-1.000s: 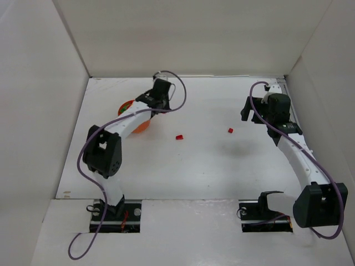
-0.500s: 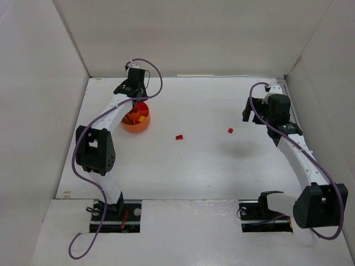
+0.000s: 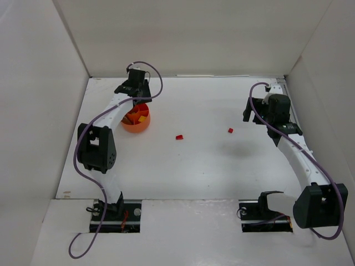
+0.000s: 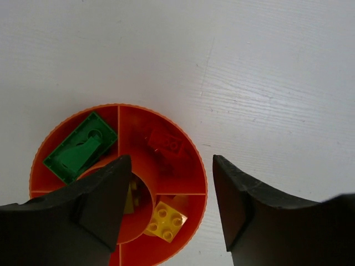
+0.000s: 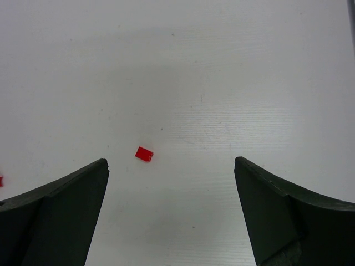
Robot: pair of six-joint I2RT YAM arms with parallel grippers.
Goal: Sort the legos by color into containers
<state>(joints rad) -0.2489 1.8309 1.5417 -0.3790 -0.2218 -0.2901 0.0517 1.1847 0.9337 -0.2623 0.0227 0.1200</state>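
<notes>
The orange bowl (image 3: 136, 122) sits at the back left, split by dividers (image 4: 118, 133). In its compartments lie a green brick (image 4: 80, 147), a red brick (image 4: 165, 143) and a yellow brick (image 4: 165, 220). My left gripper (image 3: 137, 102) hangs just above the bowl (image 4: 202, 177). It is open (image 4: 171, 166), with nothing between its fingers. Two small red bricks (image 3: 179, 137) (image 3: 230, 131) lie loose mid-table. My right gripper (image 3: 252, 114) hovers open (image 5: 171, 163) near the right one (image 5: 144, 154), which lies ahead of its left finger.
White walls enclose the table on the left, back and right. A sliver of the other red brick (image 5: 1, 180) shows at the left edge of the right wrist view. Both arm bases are at the near edge.
My left arm swung left from beside the bowl to above it, uncovering the bowl in the top view. Its jaws now stand apart. The right arm barely moved.
</notes>
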